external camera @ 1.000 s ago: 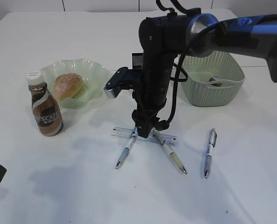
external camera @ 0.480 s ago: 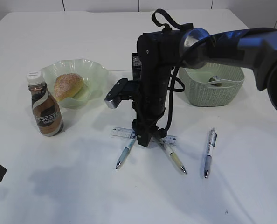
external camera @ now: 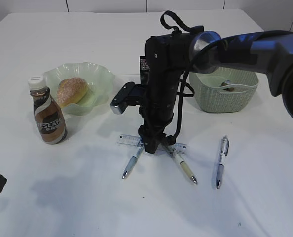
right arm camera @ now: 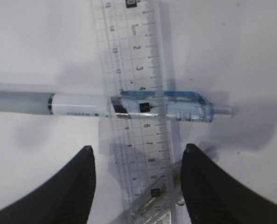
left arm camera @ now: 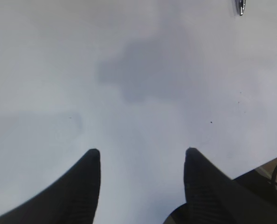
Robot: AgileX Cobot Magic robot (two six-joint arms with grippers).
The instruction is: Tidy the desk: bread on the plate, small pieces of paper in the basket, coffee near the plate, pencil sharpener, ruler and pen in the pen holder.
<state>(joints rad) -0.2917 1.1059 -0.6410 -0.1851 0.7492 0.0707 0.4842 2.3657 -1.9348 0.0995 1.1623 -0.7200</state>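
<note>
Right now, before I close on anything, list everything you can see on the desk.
desk: one, white, under everything.
plate: one, pale green, wavy rim, back left.
bread: one, golden brown, on the plate.
coffee: one, brown bottle with white cap, upright, just front-left of the plate.
basket: one, sage green, back right, a small item inside.
ruler: one, clear, centre, lying across a pen.
pens: three, pale barrels, front centre and right.
black object: one, behind the arm, mostly hidden.
right tool: open, straddling the ruler.
left tool: open, over bare desk.
</note>
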